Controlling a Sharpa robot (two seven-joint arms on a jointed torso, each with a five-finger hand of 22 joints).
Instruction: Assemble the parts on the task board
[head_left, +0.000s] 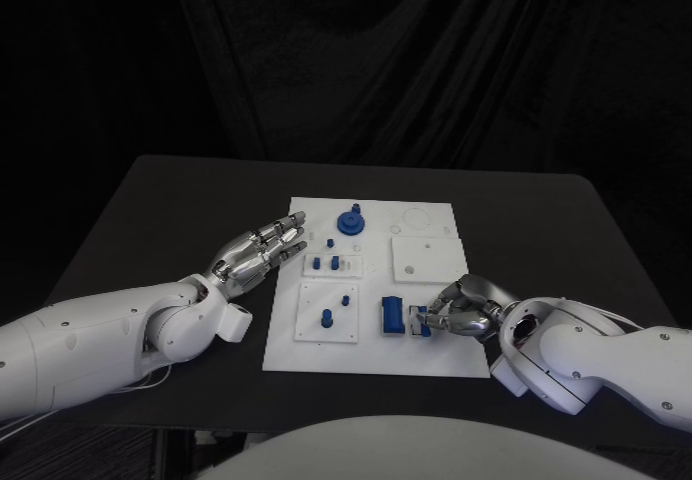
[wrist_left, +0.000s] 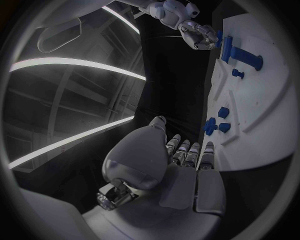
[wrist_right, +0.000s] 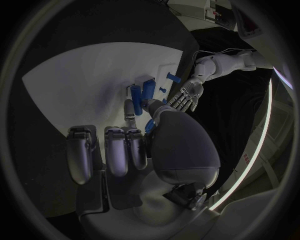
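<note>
Head view has my right hand (head_left: 459, 312) pinching a blue part (head_left: 426, 322) at the task board's (head_left: 433, 355) five o'clock, left hand (head_left: 263, 252) empty and spread; I'd seat it slowly.

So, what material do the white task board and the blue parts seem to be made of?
The task board looks like matte white plastic: flat, even, no shine or grain. The blue parts also look like plastic, evenly coloured with a slight sheen. Neither can be confirmed by sight alone.
</note>
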